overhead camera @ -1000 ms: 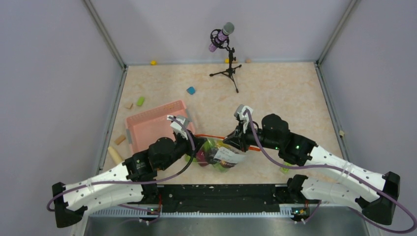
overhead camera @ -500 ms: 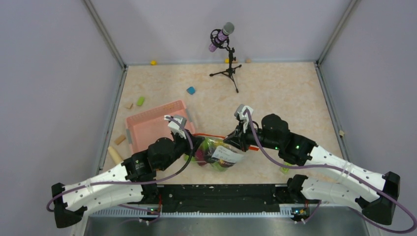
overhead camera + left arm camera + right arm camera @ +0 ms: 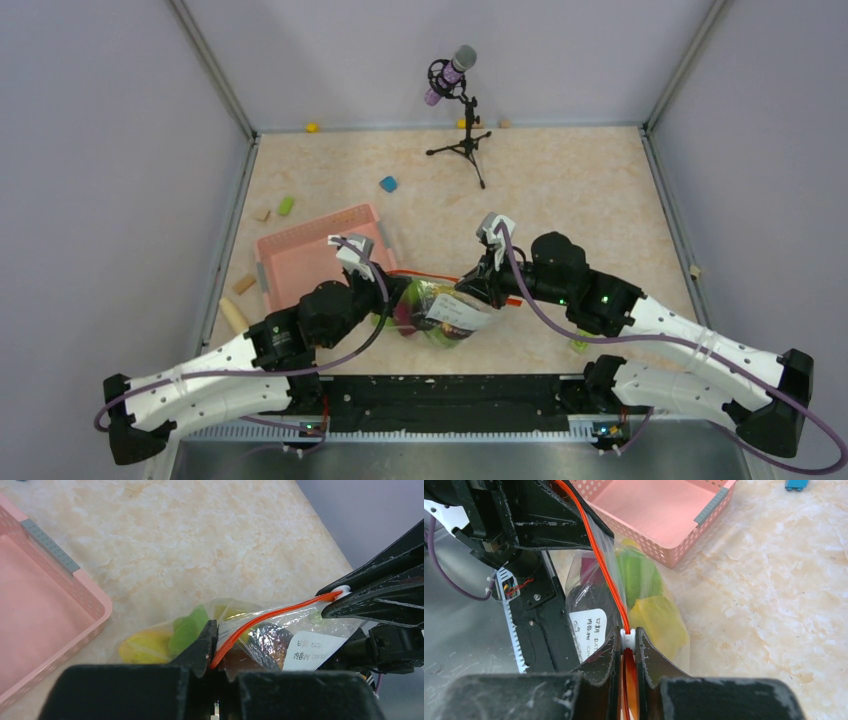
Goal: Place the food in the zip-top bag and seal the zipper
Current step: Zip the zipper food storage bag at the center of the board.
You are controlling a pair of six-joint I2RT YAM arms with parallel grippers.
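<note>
The zip-top bag (image 3: 446, 314) hangs between both grippers above the table's near middle, its white label (image 3: 312, 649) facing the arms. The food is inside it: a green piece (image 3: 189, 625), a yellow piece (image 3: 142, 647) and a dark brown piece (image 3: 267, 639). My left gripper (image 3: 216, 630) is shut on the left end of the bag's mouth, pinching the orange-red zipper (image 3: 270, 614). My right gripper (image 3: 627, 635) is shut on the zipper's white slider (image 3: 627, 640) at the right end. The strip (image 3: 599, 555) runs taut between the two grippers.
The pink basket (image 3: 300, 245) stands just left of the bag, beside my left wrist. A microphone on a tripod (image 3: 455, 110) stands at the back. A blue block (image 3: 388, 184), a green block (image 3: 286, 205) and tan blocks (image 3: 245, 284) lie scattered on the left side.
My left arm has drawn slightly to the left with its end of the bag, and the bag has shifted a little with it. The right gripper has stayed put on the slider.
</note>
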